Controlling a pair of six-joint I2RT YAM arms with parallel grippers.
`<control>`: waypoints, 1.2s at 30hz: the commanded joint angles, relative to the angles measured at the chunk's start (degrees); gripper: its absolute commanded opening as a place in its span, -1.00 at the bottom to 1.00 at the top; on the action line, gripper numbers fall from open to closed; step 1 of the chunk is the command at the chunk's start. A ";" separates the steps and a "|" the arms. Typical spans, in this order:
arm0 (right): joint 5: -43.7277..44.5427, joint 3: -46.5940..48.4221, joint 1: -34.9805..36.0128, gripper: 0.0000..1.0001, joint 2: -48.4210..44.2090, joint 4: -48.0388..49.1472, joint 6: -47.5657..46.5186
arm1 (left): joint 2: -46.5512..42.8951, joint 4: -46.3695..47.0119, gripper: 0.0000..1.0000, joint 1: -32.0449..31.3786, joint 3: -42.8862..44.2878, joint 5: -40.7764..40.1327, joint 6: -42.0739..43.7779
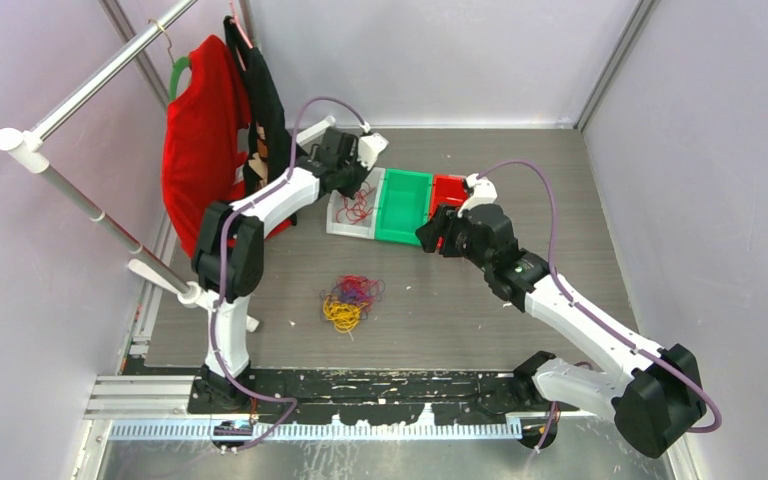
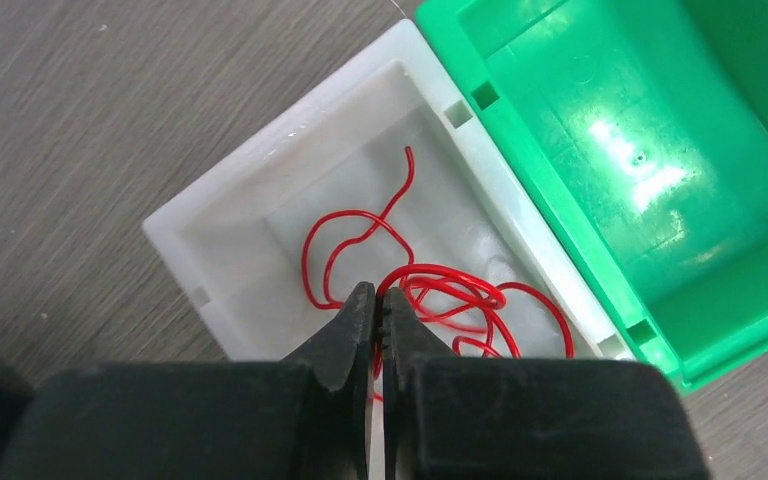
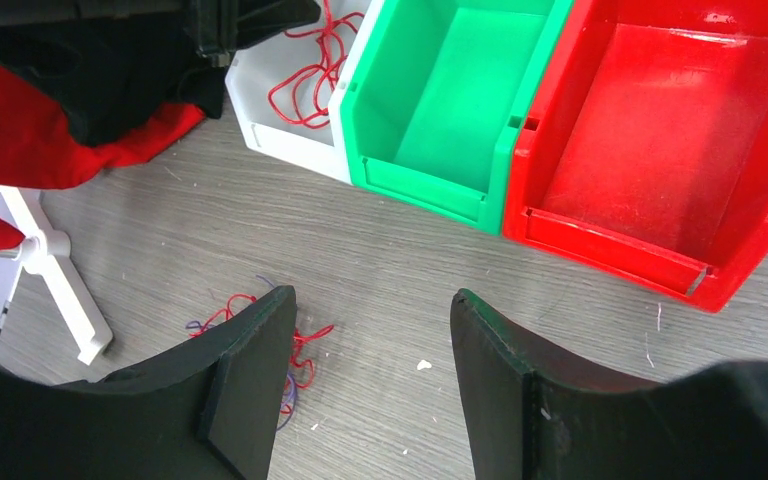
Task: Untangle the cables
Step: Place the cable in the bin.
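A tangle of red, yellow-orange and purple cables (image 1: 350, 300) lies on the table between the arms. Red cables (image 2: 440, 290) lie looped in the white bin (image 2: 260, 170). My left gripper (image 2: 379, 292) hangs over that bin, shut on a red cable whose strand runs between its tips; it also shows in the top view (image 1: 360, 182). My right gripper (image 3: 372, 295) is open and empty above the table in front of the bins, also seen from above (image 1: 430, 236). Part of the tangle (image 3: 305, 345) shows beside and behind its left finger.
A green bin (image 1: 405, 205) and a red bin (image 1: 448, 190) stand in a row right of the white bin (image 1: 345, 222). A red garment (image 1: 200, 130) and a black one (image 1: 260, 90) hang on a rack at the left; its white foot (image 3: 60, 290) rests on the table.
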 commanded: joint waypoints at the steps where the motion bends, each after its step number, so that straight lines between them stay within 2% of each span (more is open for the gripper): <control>1: 1.51 0.23 -0.27 0.27 -1.47 2.25 -1.08 | 1.08 6.24 -0.85 -0.44 -0.50 -0.56 3.06; 4: 2.12 0.60 -0.23 0.30 -1.79 1.80 -1.60 | 1.07 7.75 -0.51 -0.56 -0.84 -0.68 5.32; 12: 2.13 1.66 -0.23 0.37 -2.78 0.39 -1.69 | -2.53 -0.78 -0.03 -0.56 4.71 0.47 7.64; 15: 0.75 1.54 -0.16 0.39 -3.07 0.09 -2.24 | -5.65 -5.67 0.14 -0.59 6.40 3.23 7.64; 20: -0.24 1.47 -0.15 0.40 -2.81 -0.65 -1.90 | -12.55 -16.99 0.19 -0.62 3.49 13.78 9.91; 24: -2.83 0.56 -0.07 0.41 -3.02 0.15 -1.66 | -16.59 -22.76 0.09 -0.68 -2.09 16.94 9.04; 27: -5.64 0.91 1.25 0.46 -1.65 0.18 -2.10 | -21.15 -28.57 0.16 -0.64 -6.68 20.19 8.03; 33: -7.29 2.74 12.57 0.57 6.27 2.27 -7.57 | -34.13 -35.16 0.21 0.88 -17.87 28.13 10.31; 36: -9.99 4.56 14.76 0.57 11.53 3.11 -7.09 | -38.74 -33.80 0.17 0.92 -24.36 29.94 10.07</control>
